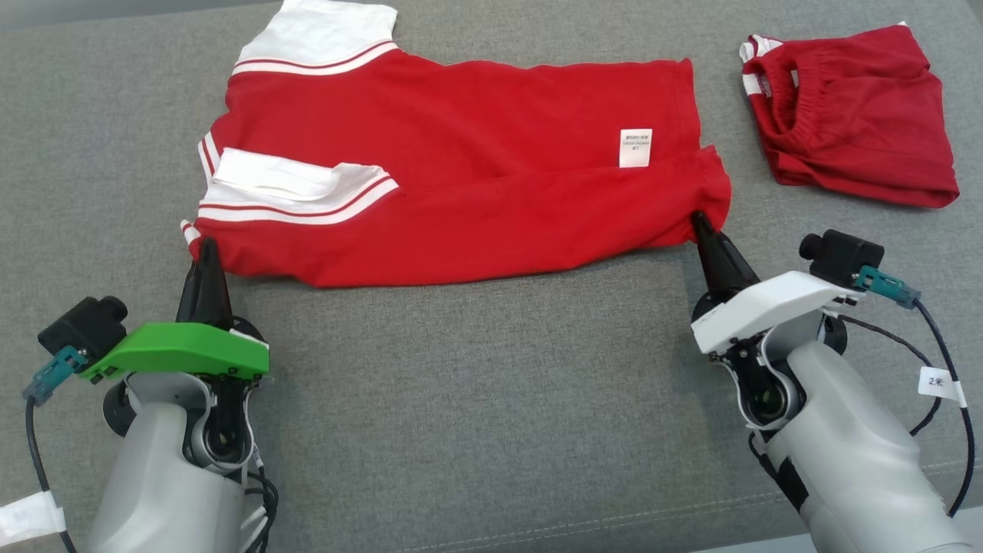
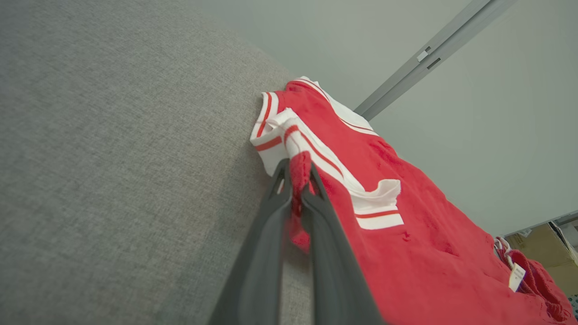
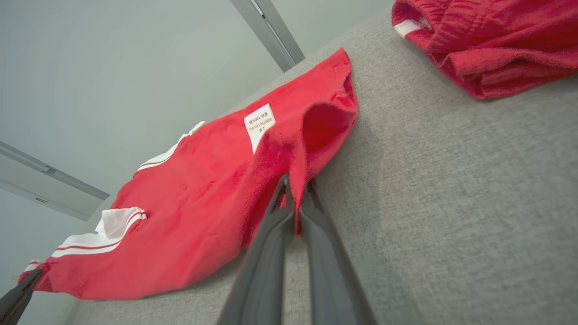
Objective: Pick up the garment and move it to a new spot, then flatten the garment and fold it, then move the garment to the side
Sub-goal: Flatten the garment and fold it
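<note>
A red shirt with white, red-striped sleeves, the garment (image 1: 476, 192), lies spread on the grey cushion with a white label near its right side. My left gripper (image 1: 206, 247) is shut on its near left corner; in the left wrist view red cloth is pinched between the fingers (image 2: 295, 178). My right gripper (image 1: 700, 221) is shut on the near right corner, and the right wrist view shows the garment's (image 3: 216, 194) hem caught between the dark fingers (image 3: 295, 189). The left gripper's tip also shows at that view's lower left (image 3: 18, 293).
A pair of red shorts (image 1: 852, 115) lies bunched at the back right of the cushion (image 1: 491, 399). Bare grey cushion stretches in front of the shirt, between my two arms. A wall with a grey rail (image 2: 433, 54) stands behind.
</note>
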You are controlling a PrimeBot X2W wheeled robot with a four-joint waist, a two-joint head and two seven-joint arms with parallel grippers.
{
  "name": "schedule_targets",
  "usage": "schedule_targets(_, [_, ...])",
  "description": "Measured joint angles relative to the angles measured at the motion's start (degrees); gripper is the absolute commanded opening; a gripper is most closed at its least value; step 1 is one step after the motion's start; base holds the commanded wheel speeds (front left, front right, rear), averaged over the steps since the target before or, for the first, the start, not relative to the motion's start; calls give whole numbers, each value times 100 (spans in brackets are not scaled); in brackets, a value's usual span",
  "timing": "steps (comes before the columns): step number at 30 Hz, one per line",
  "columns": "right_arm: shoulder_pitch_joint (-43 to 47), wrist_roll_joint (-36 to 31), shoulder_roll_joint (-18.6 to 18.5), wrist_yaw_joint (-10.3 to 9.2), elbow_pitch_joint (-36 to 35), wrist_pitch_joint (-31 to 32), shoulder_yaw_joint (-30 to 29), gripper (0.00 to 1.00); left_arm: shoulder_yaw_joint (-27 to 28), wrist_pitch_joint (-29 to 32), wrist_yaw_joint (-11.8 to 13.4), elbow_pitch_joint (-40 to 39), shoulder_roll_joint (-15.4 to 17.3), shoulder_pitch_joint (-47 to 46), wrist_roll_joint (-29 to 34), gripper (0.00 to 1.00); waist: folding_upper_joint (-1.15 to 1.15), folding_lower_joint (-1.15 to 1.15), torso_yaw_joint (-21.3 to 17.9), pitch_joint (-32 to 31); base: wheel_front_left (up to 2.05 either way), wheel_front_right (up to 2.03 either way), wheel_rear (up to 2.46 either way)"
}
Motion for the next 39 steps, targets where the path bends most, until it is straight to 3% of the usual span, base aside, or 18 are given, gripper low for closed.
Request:
schedule_targets(9, [330, 182, -314, 0, -478, -43, -44, 0, 67, -1, -107, -424, -4, 614, 0, 0, 0, 0, -15, -310, 0, 0, 0])
schedule_targets(19, [1059, 289, -648, 0, -1214, -43, -76, 0, 192, -1, -112, -1525, -2, 1731, -3, 0, 0, 0, -36, -698, 0, 0, 0])
schedule_targets(26, [1736, 356, -888, -11, -1250, 254, -73, 0, -209, -18, 40, -1845, 11, 2649, -120, 0, 0, 0, -51, -793, 0, 0, 0])
schedule_targets(39, [2306, 489, -1036, -121, -1439, 645, -47, 0, -279, -18, 304, -2572, 56, 3359, -43, 0, 0, 0, 69, -873, 0, 0, 0])
